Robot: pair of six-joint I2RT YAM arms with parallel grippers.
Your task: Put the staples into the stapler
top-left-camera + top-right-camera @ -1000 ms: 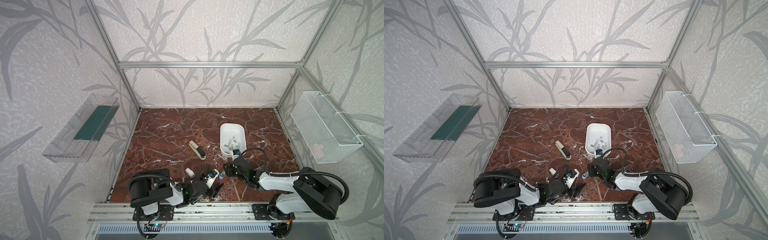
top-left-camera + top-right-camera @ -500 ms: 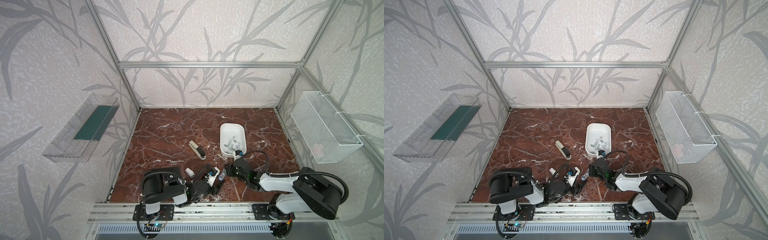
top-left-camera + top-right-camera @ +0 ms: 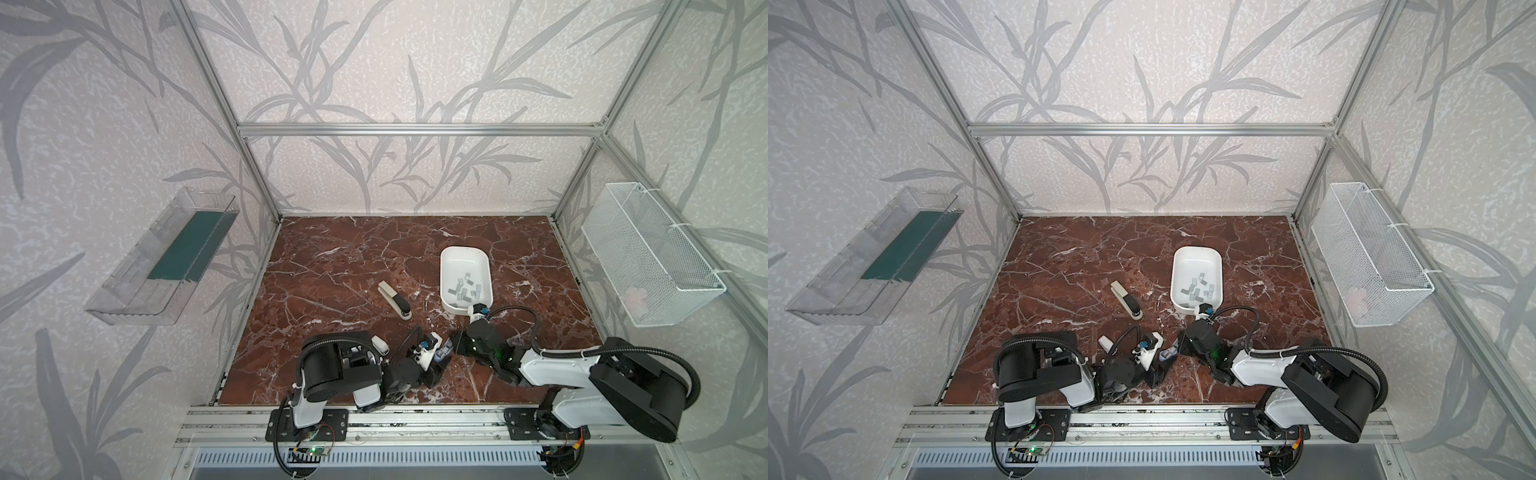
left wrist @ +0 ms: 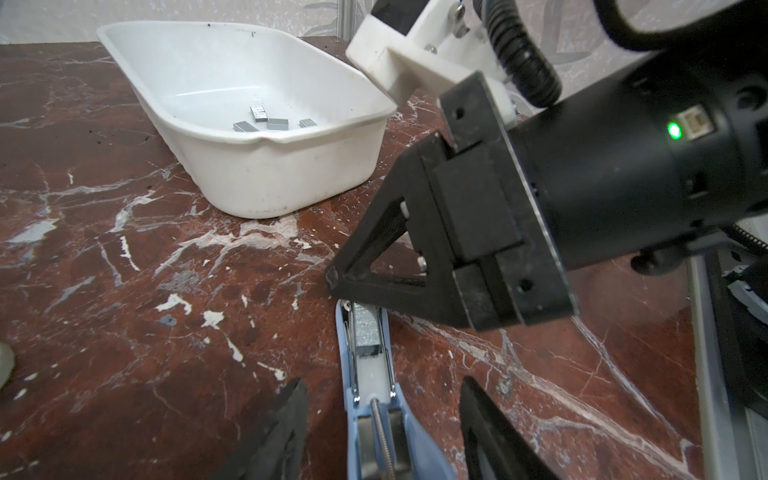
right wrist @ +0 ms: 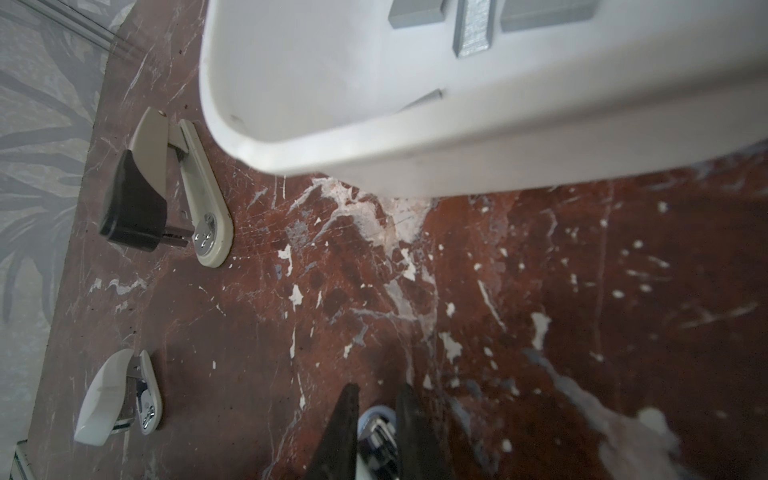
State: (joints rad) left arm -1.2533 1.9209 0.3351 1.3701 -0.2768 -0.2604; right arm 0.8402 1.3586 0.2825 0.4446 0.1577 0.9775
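A blue stapler point(image 4: 374, 399) lies opened on the marble near the front edge, with a grey strip of staples point(image 4: 365, 332) in its channel. My left gripper point(image 4: 383, 386) is open, one finger on each side of the stapler's rear and a gap on both sides. My right gripper point(image 5: 378, 390) is partly open around the stapler's front end point(image 5: 374, 419); in the left wrist view its black finger point(image 4: 374, 270) covers that end. In both top views the stapler point(image 3: 444, 353) point(image 3: 1168, 353) sits between the two grippers point(image 3: 436, 370) point(image 3: 452, 347). Loose staples point(image 3: 465, 286) point(image 4: 266, 120) lie in the white tray point(image 3: 446, 253).
A beige and black stapler point(image 3: 395, 299) point(image 5: 166, 187) lies left of the tray. A small white stapler point(image 3: 379, 344) point(image 5: 120, 395) sits by the left arm. The tray's wall point(image 4: 291, 174) stands just beyond the grippers. A wire basket point(image 3: 648, 257) and a clear shelf point(image 3: 166, 257) hang on the side walls.
My right gripper has stayed at the blue stapler and its jaws have narrowed onto the front end. The left gripper's jaws have come closer together around the rear.
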